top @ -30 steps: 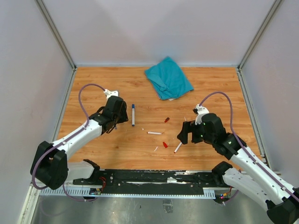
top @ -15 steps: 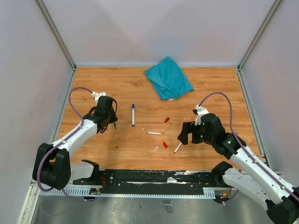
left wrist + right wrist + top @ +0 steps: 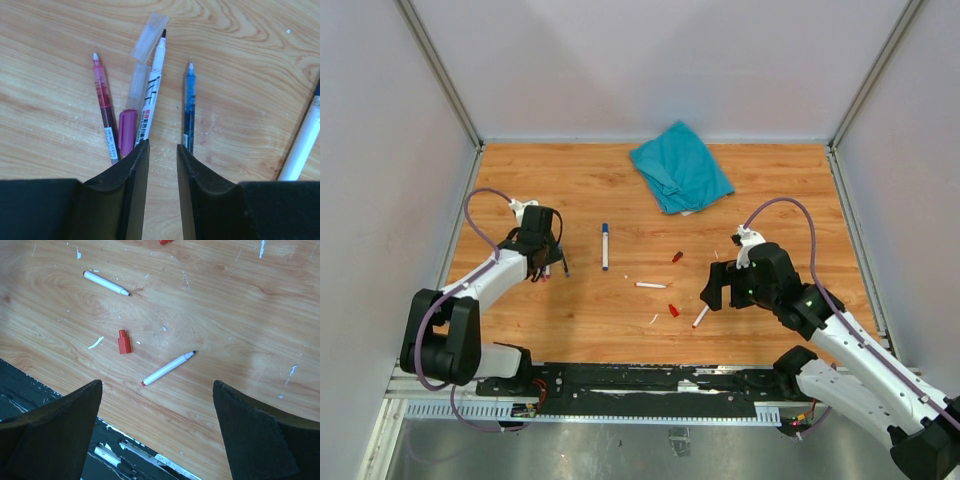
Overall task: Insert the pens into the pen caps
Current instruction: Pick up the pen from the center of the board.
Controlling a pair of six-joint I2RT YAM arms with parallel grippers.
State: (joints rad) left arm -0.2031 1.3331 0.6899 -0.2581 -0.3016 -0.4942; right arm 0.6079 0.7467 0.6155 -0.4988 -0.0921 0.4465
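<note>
My left jaws stand only a little apart, with bare tabletop (image 3: 240,60) showing in the slit between them, and they hold nothing. They hang low over a bunch of pens that lies well to the left of the teal cloth (image 3: 680,165) and nearer my bases than it. Just past the tips, side by side with their points away from me, lie a pink-red pen (image 3: 102,100), a purple cap (image 3: 127,131), a black-tipped white pen (image 3: 155,85) and a blue pen (image 3: 189,105). A clear cap (image 3: 150,37) lies against the black tip. The white barrel carries bold black strokes and a line of small print. The pink-red pen has a small white label. Both are too small for me to read.

My right jaws are spread wide and grip nothing. They are nearer my bases than the teal cloth and slightly to its right. Under them lie a red-ended pen (image 3: 167,369) and, just beside it but apart, a red cap (image 3: 123,341). A second white pen (image 3: 106,283) lies farther toward the cloth.
</note>
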